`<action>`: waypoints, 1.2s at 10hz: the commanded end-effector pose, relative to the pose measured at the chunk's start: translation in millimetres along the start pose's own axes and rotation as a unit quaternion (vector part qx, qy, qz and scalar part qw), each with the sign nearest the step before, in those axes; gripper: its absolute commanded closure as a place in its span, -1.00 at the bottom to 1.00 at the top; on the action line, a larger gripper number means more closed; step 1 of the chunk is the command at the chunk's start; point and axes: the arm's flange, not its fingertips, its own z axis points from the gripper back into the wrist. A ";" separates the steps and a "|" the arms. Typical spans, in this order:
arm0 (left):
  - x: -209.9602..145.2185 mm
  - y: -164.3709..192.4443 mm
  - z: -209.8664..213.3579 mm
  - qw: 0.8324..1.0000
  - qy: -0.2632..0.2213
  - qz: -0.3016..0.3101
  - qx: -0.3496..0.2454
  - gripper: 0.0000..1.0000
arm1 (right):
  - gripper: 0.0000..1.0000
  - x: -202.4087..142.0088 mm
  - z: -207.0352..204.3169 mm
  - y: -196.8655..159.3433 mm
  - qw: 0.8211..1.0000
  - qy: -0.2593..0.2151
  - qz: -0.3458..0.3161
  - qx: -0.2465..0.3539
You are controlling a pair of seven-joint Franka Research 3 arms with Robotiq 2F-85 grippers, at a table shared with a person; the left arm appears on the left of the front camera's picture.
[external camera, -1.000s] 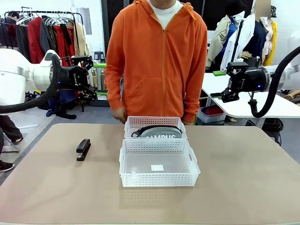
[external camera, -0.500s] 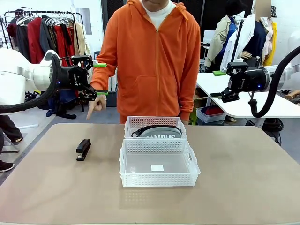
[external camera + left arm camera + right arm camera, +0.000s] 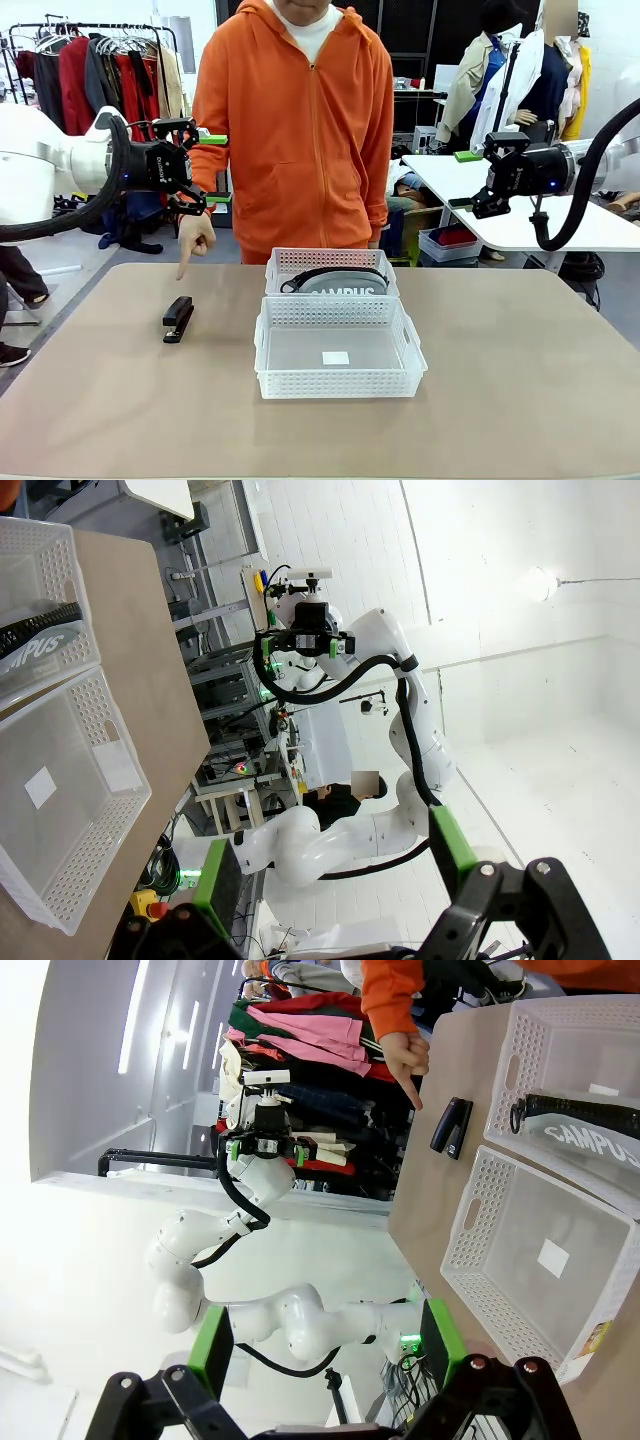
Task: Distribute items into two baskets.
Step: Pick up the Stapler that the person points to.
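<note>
— Where do we find the black stapler (image 3: 178, 319)?

— Flat on the table (image 3: 520, 400), on our left side, apart from the near basket (image 3: 338, 385). Its long axis runs near-to-far, tipped a little. The person's hand (image 3: 195, 238) hangs just beyond it, pointing down at it.

— And the other item?

— The CAMPUS pouch (image 3: 340, 282) lies in the far basket (image 3: 283, 262). The near basket has only a white label (image 3: 336, 357) on its floor.

— Which arm do we send?

— The left gripper (image 3: 214, 168) hovers high over the table's far left edge with its fingers spread apart. The stapler lies below it and toward us. The right gripper (image 3: 463, 180), also spread apart, is well away on the far side of the baskets. We judge the left arm the nearer, and we would turn its fingers to close across the stapler's narrow width.
</note>
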 end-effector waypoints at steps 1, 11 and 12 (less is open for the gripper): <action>-0.4 -2.3 1.0 1.000 -0.001 -0.002 0.000 -1.00 | -1.00 -0.3 0.3 0.8 1.000 -0.004 0.000 -0.001; 0.0 0.0 0.0 1.000 0.000 0.000 0.000 -1.00 | -1.00 -0.3 0.3 0.8 1.000 -0.004 0.000 -0.001; 3.5 -1.4 -3.2 0.995 -0.005 0.009 0.101 -1.00 | -1.00 -0.3 0.3 0.8 1.000 -0.004 0.000 -0.001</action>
